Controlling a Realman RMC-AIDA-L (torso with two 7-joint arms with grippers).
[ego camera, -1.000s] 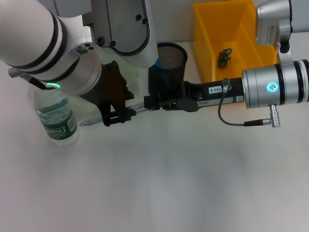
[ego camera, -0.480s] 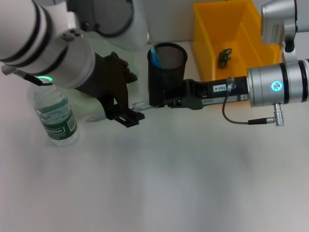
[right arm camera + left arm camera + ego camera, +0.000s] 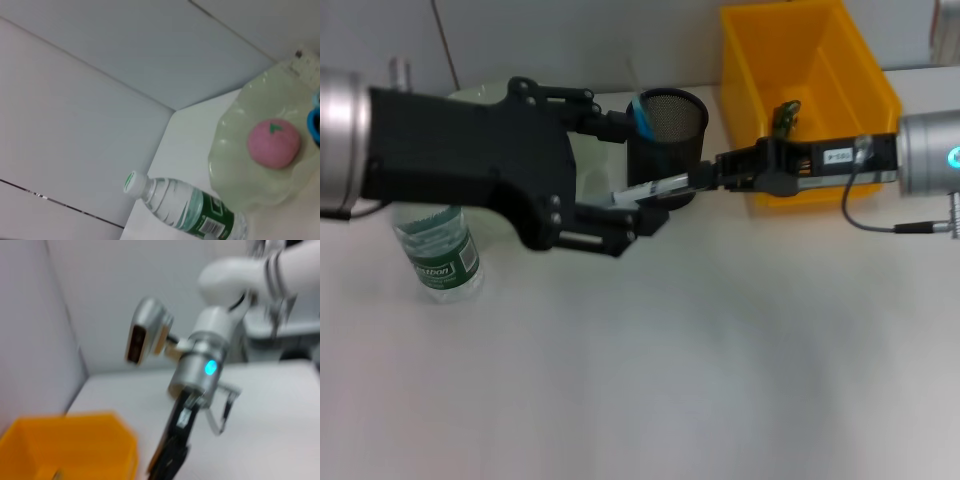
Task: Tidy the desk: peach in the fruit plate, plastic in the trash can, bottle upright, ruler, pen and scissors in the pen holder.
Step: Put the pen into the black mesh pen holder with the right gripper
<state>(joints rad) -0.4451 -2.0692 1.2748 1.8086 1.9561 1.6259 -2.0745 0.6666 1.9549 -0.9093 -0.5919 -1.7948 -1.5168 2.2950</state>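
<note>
My right gripper (image 3: 705, 178) reaches in from the right, shut on one end of the grey pen (image 3: 655, 187), which hangs nearly level in front of the black mesh pen holder (image 3: 675, 112). My left gripper (image 3: 645, 172) looms large on the left, open, its fingers above and below the pen and apart from it. Blue scissors handles (image 3: 642, 114) stick out of the holder. The peach (image 3: 274, 142) lies in the fruit plate (image 3: 235, 170). The bottle (image 3: 440, 255) stands upright at the left. The plastic (image 3: 785, 118) lies in the yellow trash can (image 3: 750, 60). The ruler is out of view.
The white desk (image 3: 670, 350) spreads out in front of both arms. The trash can stands just right of the pen holder, under the right arm. A pale wall runs close behind the plate and the bin.
The left gripper has let go of the pen, opened and risen toward the camera. The right gripper has drawn back to the right with the pen.
</note>
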